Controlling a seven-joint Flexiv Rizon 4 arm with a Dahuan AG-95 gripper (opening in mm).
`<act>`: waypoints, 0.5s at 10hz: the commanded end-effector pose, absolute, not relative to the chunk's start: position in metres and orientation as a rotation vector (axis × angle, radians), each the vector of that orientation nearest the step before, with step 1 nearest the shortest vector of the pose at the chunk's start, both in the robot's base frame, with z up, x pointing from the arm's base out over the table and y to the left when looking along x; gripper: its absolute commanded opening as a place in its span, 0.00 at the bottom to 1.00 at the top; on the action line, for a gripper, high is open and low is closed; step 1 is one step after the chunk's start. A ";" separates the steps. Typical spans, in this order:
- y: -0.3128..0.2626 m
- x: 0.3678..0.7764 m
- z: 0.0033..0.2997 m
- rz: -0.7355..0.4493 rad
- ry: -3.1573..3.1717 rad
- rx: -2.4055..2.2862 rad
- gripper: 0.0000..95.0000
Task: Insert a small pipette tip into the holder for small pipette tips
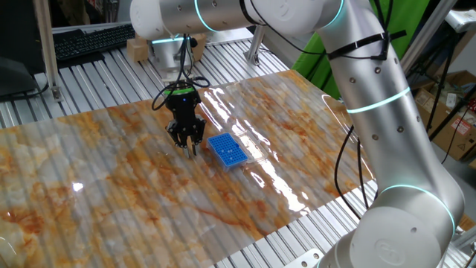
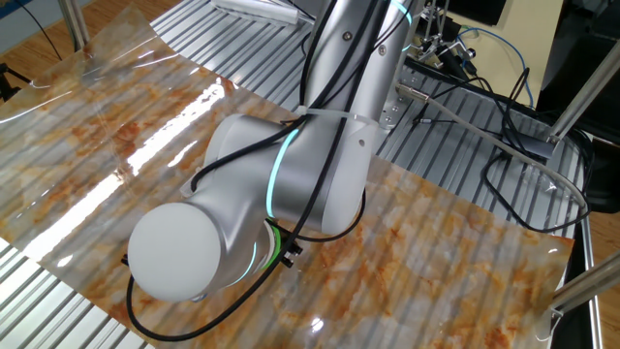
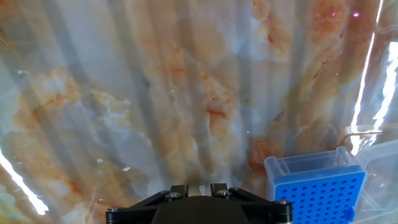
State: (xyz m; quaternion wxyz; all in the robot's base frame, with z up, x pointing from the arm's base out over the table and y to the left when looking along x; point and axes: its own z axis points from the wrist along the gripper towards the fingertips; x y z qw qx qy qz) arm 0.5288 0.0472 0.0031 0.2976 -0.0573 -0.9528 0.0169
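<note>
The holder for small pipette tips [image 1: 227, 150] is a bright blue rack with a fine grid of holes, lying on the marbled sheet. In the hand view it [image 3: 320, 194] sits at the lower right. My gripper [image 1: 188, 141] hangs just left of the holder, close above the sheet. Its fingers stand close together, and the hand view [image 3: 199, 186] shows a small pale pipette tip [image 3: 200, 187] pinched between them. In one fixed view no tip can be made out below the fingers. In the other fixed view the arm hides the gripper and the holder.
A clear lid [image 3: 380, 163] lies open at the holder's right side. A keyboard [image 1: 89, 41] and a cardboard box [image 1: 137, 49] lie beyond the sheet's far edge. Cables [image 2: 504, 145] run across the ribbed table. Glare streaks cross the sheet.
</note>
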 end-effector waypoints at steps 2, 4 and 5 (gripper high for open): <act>0.047 0.528 0.003 0.044 -2.528 -0.151 0.20; 0.047 0.528 0.002 0.044 -2.520 -0.149 0.20; 0.047 0.528 0.002 0.044 -2.516 -0.148 0.20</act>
